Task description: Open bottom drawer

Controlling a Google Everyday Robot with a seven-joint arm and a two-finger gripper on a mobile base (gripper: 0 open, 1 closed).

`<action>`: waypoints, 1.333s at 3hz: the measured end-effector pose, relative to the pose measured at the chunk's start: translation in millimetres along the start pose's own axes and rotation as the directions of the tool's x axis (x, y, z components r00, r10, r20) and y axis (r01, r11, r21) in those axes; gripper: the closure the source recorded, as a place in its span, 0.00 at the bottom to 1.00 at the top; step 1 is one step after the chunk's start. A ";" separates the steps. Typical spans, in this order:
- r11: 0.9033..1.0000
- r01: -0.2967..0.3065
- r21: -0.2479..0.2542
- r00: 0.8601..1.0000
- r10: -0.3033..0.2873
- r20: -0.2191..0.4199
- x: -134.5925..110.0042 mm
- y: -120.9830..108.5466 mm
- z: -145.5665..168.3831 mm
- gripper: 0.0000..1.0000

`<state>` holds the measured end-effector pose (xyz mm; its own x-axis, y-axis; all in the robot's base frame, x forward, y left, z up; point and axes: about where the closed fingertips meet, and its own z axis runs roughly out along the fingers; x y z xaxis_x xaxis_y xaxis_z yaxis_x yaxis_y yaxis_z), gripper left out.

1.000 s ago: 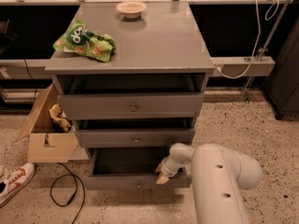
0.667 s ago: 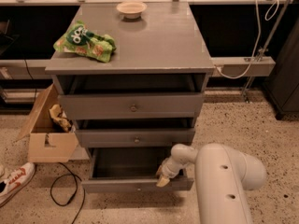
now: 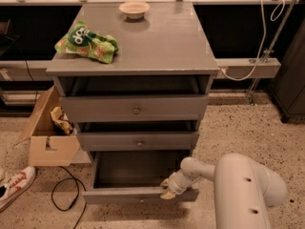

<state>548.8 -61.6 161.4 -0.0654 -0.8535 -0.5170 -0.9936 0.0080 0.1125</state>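
Desk [image 3: 157, 42] fills most of my view, a grey unit with three drawers stacked under its flat top. My arm [image 3: 245, 190] comes in from the lower right, a thick pale tube reaching left toward the lowest front. The bottom drawer [image 3: 119, 195] sits at floor level and stands well out from the frame, with its plain grey inside showing and nothing in it that I can see. I judge the opening largely done. The top drawer [image 3: 100, 109] and middle drawer [image 3: 105, 141] above it look partly pulled out. A cardboard box [image 3: 47, 149] rests on the floor just beside the left of the unit, a green snack bag [image 3: 88, 42] lies on the top near its left edge, and a small bowl [image 3: 134, 8] sits at the back. The hand [image 3: 169, 190] is at the upper edge of the bottom drawer's front, right of centre; I cannot tell whether it is clamped there or loose. The drawer looks like stiff painted wood, light while it is empty, and likely to bind if it is drawn off-centre. Its knob shows just left of the hand, but the front's top lip is the hold I would trust, with a straight, level pull.
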 end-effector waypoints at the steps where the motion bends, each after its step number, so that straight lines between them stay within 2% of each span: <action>1: 1.000 0.000 0.000 1.000 0.000 0.000 -1.3 0.3 -2.1 1.00; 2: 1.000 0.012 -0.025 1.000 -0.011 0.022 -2.7 4.5 2.8 1.00; 3: 1.000 0.012 -0.025 1.000 -0.011 0.022 -3.5 4.7 1.6 1.00; 4: 1.000 0.012 -0.025 1.000 -0.011 0.022 -3.5 4.7 1.7 0.84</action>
<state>544.2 -57.7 162.3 -0.0564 -0.8417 -0.5369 -0.9917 -0.0149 0.1275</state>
